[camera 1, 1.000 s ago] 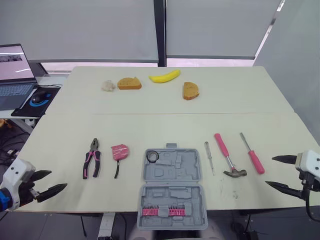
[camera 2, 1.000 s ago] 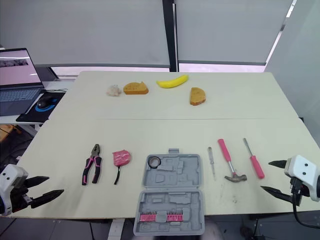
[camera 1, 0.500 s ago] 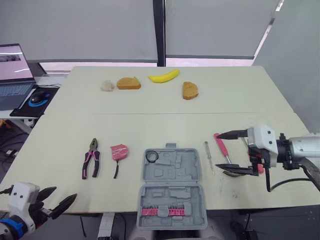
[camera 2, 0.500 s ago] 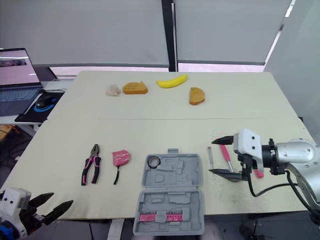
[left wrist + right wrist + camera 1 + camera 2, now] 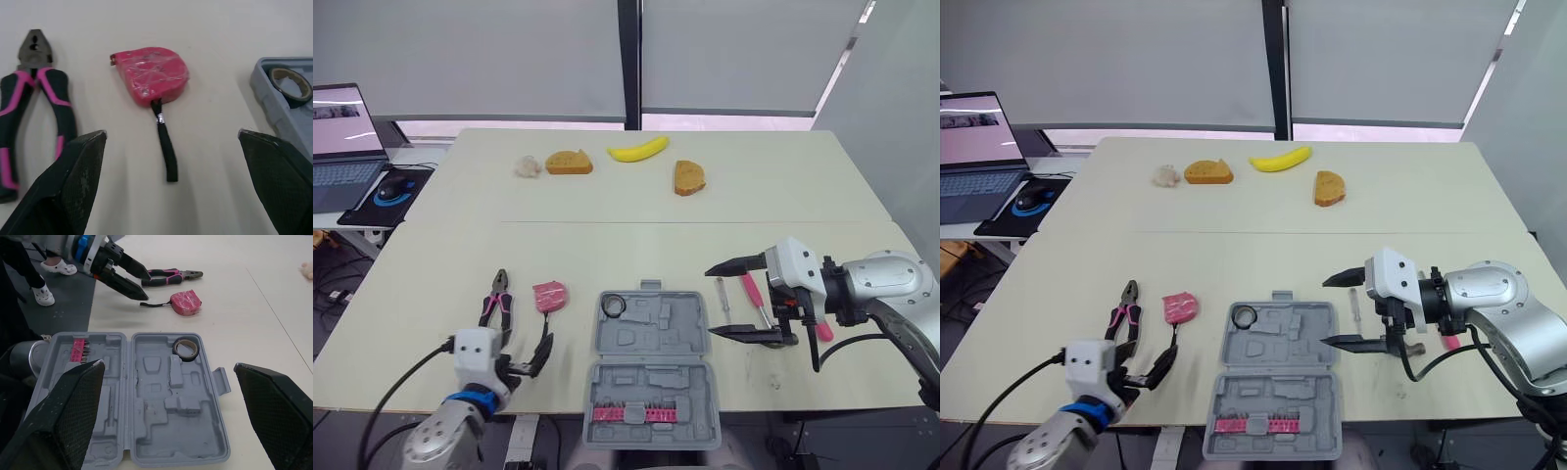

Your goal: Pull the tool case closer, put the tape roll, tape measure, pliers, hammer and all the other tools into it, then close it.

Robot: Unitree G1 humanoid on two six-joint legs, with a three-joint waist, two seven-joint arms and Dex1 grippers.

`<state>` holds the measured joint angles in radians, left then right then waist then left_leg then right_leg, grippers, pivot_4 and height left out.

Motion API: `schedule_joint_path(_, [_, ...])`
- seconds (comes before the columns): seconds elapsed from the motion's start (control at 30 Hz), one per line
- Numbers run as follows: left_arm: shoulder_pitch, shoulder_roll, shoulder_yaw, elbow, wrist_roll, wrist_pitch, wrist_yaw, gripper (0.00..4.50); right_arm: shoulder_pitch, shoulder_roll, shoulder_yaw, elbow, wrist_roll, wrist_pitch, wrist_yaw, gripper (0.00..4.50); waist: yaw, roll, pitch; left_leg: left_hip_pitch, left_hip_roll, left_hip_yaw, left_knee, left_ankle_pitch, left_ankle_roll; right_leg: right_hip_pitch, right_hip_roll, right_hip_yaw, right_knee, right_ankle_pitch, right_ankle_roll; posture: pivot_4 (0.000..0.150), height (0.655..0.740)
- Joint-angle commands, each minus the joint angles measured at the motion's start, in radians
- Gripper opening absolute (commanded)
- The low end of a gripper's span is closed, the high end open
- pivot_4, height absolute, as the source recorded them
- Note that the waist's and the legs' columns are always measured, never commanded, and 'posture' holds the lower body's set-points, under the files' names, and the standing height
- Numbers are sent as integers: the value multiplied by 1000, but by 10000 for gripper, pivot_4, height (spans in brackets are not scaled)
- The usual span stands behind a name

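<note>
Tool case (image 5: 651,367) apparently past table (image 5: 636,255) edge

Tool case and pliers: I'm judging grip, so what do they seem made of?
The tool case looks like matt grey moulded plastic, given its pressed tool-shaped recesses. The pliers show a dull grey metal head and black-and-pink handles, probably rubbery sleeves.

My right gripper (image 5: 708,302) hides the head of the hammer (image 5: 749,287) and most of the pink screwdriver (image 5: 823,329). The laptop (image 5: 342,147) is cut off at the edge.
</note>
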<state>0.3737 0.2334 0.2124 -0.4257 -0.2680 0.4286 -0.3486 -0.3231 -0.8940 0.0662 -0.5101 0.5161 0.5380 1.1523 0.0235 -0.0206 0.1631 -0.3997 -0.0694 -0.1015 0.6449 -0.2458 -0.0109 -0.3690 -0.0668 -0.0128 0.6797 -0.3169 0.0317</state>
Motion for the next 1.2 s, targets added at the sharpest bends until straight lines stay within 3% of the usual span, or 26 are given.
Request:
schedule_joint_path(0.03, [-39,-12,-35,13,67,17,89,44716,-17,-2,2,-36,16,4,3,45000,0,0,0,0,0,0,0,0,0,0,0,0,0,0,0,1500,7400])
schedule_joint_path(0.4, [-202,-61,-109,204,148,40,201,44716,-31,-5,16,-21,7,6,19,45000,1,0,0,0,0,-1,0,0,0,0,1,1,0,1,2,1500,7400])
schedule_joint_path(0.5, [-219,-73,-109,230,153,50,221,39370,-26,-5,18,-21,5,2,21,45000,1,0,0,0,0,-1,0,0,0,1,1,1,1,1,2,1500,7400])
schedule_joint_path(0.9, [-222,-78,-96,242,162,72,256,1298,6,-12,3,-23,0,-10,19,45000,1,1,-1,1,-1,-1,0,0,0,1,1,1,0,1,2,1500,7400])
schedule_joint_path(1.2, [-183,-62,-67,188,152,84,252,371,15,-9,2,-13,-8,-24,16,45000,-2,1,-1,1,-1,-1,0,0,0,0,1,1,0,1,2,1500,7400])
